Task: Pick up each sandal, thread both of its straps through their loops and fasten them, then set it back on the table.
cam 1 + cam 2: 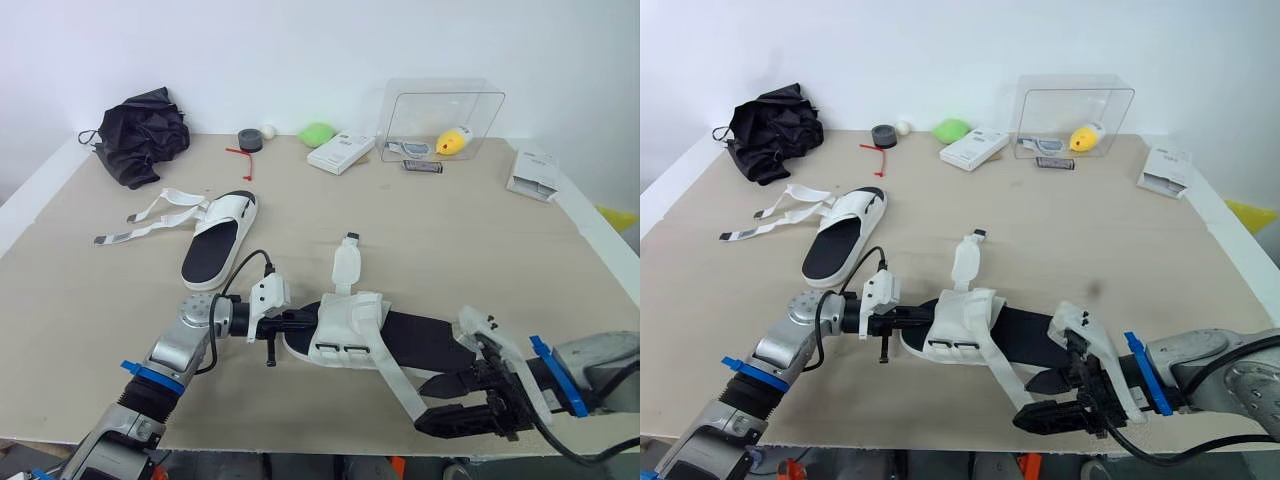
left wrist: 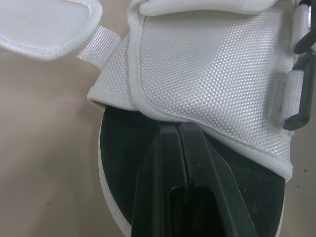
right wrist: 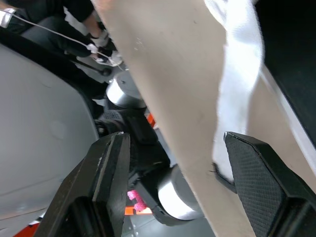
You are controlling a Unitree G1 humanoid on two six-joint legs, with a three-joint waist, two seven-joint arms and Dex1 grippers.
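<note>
The sandal (image 1: 400,338) lies on the worktop (image 1: 450,230), its length running from the left end effector (image 1: 298,322), shown by its wrist view pressed together on the footbed (image 2: 126,148), to the right end effector (image 1: 440,402), spread at a loose strap (image 1: 398,382)'s end.

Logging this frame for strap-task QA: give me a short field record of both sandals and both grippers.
near sandal: between the grippers, both straps unfastened
far sandal: lying on the table, straps loose and spread out
left gripper: shut, at near sandal's toe end
right gripper: open around the end of near sandal's trailing strap
</note>
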